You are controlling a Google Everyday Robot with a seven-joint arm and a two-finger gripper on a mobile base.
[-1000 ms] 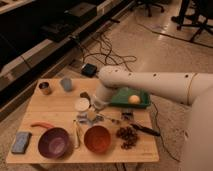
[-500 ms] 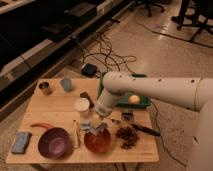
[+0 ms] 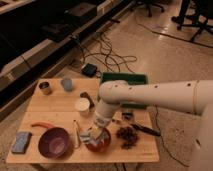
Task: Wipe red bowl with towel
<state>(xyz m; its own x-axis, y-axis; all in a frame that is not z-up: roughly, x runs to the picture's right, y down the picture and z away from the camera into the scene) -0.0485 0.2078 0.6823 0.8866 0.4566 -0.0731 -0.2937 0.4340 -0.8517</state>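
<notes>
The red bowl (image 3: 101, 145) sits near the table's front edge, right of the purple bowl (image 3: 54, 142). My gripper (image 3: 94, 135) reaches down from the white arm (image 3: 150, 97) to the bowl's left rim and hides much of the bowl's inside. It is shut on the towel (image 3: 88, 137), a pale grey-blue bunch at its tip that rests on the bowl.
A blue sponge block (image 3: 21, 141) and a red pepper (image 3: 42, 125) lie at the front left. A white cup (image 3: 82, 105), metal can (image 3: 45, 88) and grey cup (image 3: 66, 83) stand further back. A green tray (image 3: 125, 79) is behind the arm. Dark clustered food (image 3: 128, 134) lies right of the bowl.
The arm has swung forward and down from the table's middle. The gripper with the towel now sits on the red bowl.
</notes>
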